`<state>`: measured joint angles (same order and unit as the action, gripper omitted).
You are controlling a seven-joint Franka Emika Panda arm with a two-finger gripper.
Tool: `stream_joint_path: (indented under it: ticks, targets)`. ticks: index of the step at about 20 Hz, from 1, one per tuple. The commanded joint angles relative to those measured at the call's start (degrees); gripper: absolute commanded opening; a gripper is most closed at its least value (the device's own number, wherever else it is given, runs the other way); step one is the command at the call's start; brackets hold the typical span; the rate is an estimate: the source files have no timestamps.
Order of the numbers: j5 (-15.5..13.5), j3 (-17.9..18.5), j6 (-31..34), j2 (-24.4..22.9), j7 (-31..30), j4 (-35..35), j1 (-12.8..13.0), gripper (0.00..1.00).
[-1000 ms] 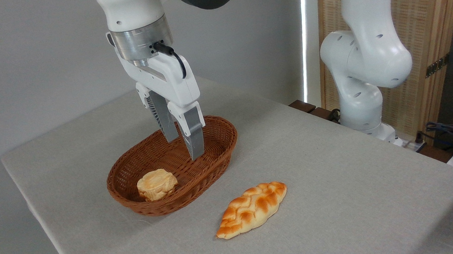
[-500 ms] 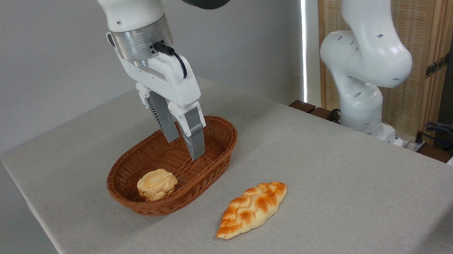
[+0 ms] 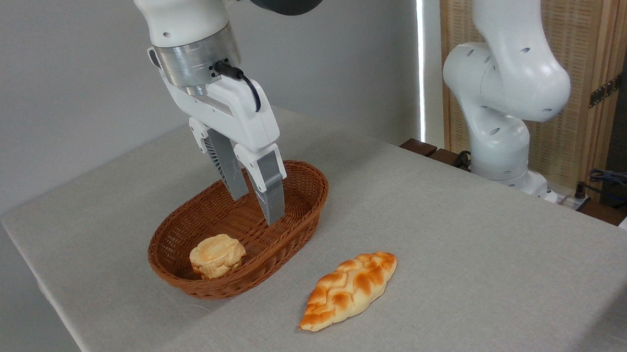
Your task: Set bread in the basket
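Note:
The bread (image 3: 349, 289), a long braided golden loaf with toasted plaits, lies on the grey tablecloth in front of and to the right of the basket. The basket (image 3: 305, 209) is an oval reddish-brown wicker one on the left half of the table. My gripper (image 3: 256, 208) hangs over the basket's far half, fingers pointing down, open, with nothing between them. It is well apart from the bread, up and to its left.
A small round pale bun (image 3: 217, 255) sits in the basket's near end. The arm's white base column (image 3: 501, 102) stands at the table's far right edge. Cables (image 3: 623, 182) lie off the table at the right. The table's front-left edge (image 3: 58, 310) drops away.
The gripper has shifted very slightly to the right over the basket. The bread, bun and basket have not moved.

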<state>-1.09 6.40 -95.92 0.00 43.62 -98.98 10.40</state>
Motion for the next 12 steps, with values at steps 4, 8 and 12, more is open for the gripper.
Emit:
stream_joint_path:
  ticks: [4, 8, 12]
  targets:
    - [-0.67, 0.36, -1.81, 0.97, -0.64, 0.8, -0.03, 1.0]
    - [-0.75, 0.36, -4.1, 1.32, -0.73, 0.8, -0.11, 1.0]
    - [-0.75, 0.36, -4.01, 1.32, -0.73, 0.8, -0.11, 1.0]
